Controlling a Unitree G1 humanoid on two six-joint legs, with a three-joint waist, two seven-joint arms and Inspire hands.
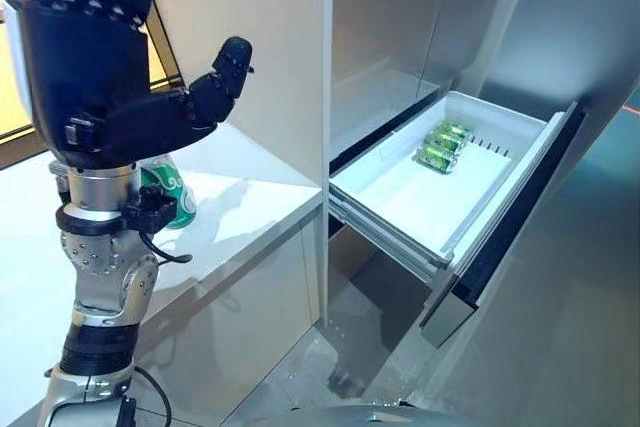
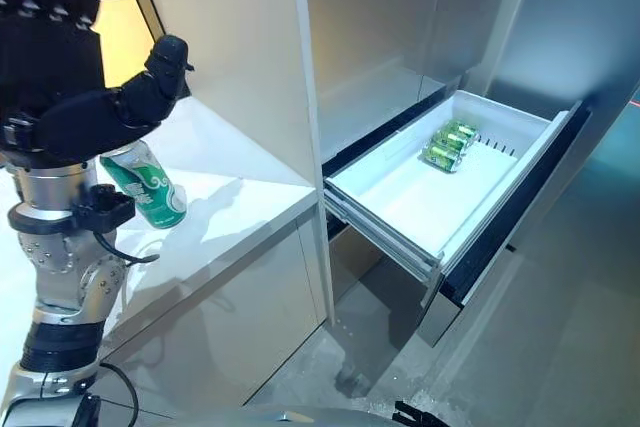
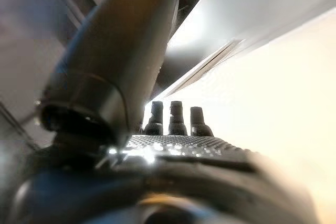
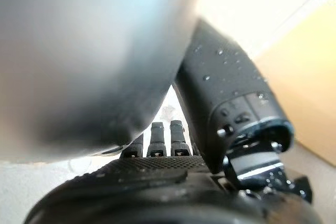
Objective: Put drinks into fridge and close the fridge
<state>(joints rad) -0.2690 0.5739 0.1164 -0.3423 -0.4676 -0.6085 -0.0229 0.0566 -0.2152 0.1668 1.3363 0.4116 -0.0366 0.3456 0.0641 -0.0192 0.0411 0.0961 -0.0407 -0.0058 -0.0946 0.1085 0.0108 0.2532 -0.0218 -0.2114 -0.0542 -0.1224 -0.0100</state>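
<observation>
A green drink can (image 2: 148,190) stands upright on the white counter (image 1: 245,209), partly hidden behind my left wrist. My left hand (image 1: 120,117) hovers well above and in front of it, open, with the thumb (image 1: 228,59) sticking up and nothing held. The left wrist view shows its fingers (image 3: 176,116) straight. The fridge drawer (image 1: 400,222) is pulled out to the right, and a few green cans (image 1: 443,145) lie at its far end. My right hand (image 4: 157,174) appears only in its own wrist view, fingers straight, close under a blurred grey surface.
A tall white cabinet wall (image 1: 270,57) separates the counter from the fridge opening. The drawer's dark front panel (image 1: 505,237) juts out over the grey floor (image 1: 330,357). Most of the drawer's white floor is bare.
</observation>
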